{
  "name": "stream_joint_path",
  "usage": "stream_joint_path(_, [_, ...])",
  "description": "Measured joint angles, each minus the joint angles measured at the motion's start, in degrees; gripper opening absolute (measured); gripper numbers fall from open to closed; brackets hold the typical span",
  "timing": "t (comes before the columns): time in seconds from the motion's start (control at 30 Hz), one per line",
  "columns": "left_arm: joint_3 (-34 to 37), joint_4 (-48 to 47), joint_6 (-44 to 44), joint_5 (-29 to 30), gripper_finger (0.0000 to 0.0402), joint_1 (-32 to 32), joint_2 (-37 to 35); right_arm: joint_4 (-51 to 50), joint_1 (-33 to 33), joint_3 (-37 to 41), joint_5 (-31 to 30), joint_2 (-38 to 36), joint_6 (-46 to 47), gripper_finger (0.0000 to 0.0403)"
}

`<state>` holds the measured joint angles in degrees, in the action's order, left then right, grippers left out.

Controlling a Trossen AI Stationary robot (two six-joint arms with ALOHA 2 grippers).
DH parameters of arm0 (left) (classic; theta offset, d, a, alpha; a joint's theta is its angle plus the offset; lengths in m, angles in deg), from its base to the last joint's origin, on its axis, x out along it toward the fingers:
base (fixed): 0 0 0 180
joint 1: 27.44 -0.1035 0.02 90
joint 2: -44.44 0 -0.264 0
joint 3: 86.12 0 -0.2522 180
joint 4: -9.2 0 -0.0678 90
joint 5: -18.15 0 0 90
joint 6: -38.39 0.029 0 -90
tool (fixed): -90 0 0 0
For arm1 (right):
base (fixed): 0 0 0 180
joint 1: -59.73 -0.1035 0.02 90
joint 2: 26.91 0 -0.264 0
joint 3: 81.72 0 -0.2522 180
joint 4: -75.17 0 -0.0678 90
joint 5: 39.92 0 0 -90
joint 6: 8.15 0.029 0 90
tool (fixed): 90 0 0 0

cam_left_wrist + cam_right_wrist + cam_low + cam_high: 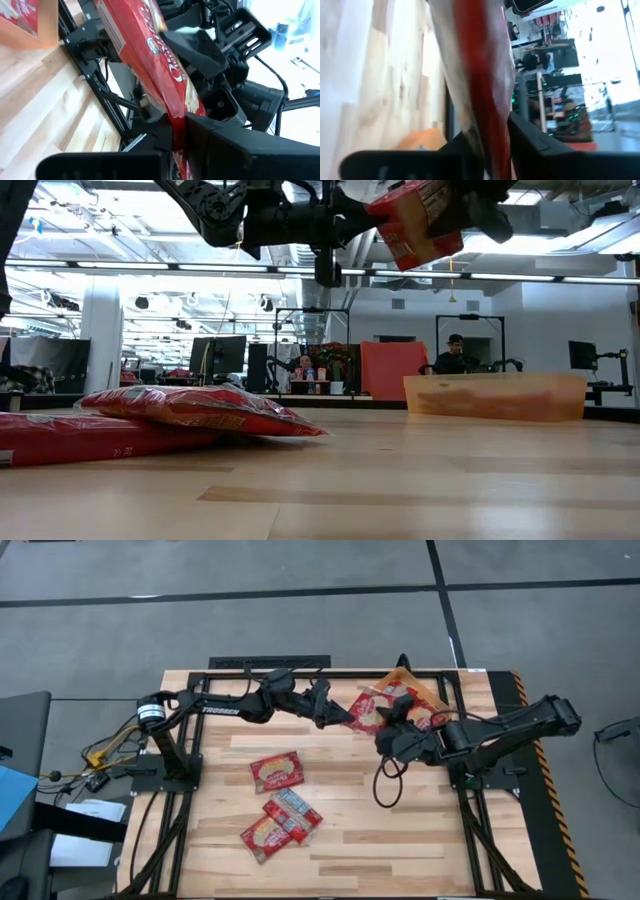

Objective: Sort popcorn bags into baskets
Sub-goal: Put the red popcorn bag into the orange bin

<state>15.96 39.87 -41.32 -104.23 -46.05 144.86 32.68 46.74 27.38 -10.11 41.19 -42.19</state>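
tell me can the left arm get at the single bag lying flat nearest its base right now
Probably not yet. The left gripper is shut on a raised popcorn bag that the right gripper also clamps, near the orange basket. The single flat bag has nothing over it, so the way looks free once that load goes.

This is a big robot lab or workshop. A wooden table stands on a grey floor marked with dark lines. Two dark robot arms are bolted to a black frame on the table. Behind the table the room is wide and bright, with long ceiling lights, a white pillar and many screens. A person sits far back among more robot stands.
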Motion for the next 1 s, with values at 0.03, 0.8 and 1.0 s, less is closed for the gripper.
stream_joint_path(0.03, [0.00,-0.02,-0.02,-0.02,0.0014,-0.26,0.00,-0.66,-0.28,0.00,0.03,-0.10,2.39,0.0109])
stream_joint_path(0.8, [0.07,-1.28,17.30,-0.59,0.0010,-1.38,0.07,-6.46,-2.78,2.31,19.76,-7.25,99.53,0.0258])
stream_joint_path(1.0, [0.04,0.33,18.77,0.47,0.0010,-1.41,0.04,5.81,-2.63,6.85,18.49,-12.45,103.41,0.0258])
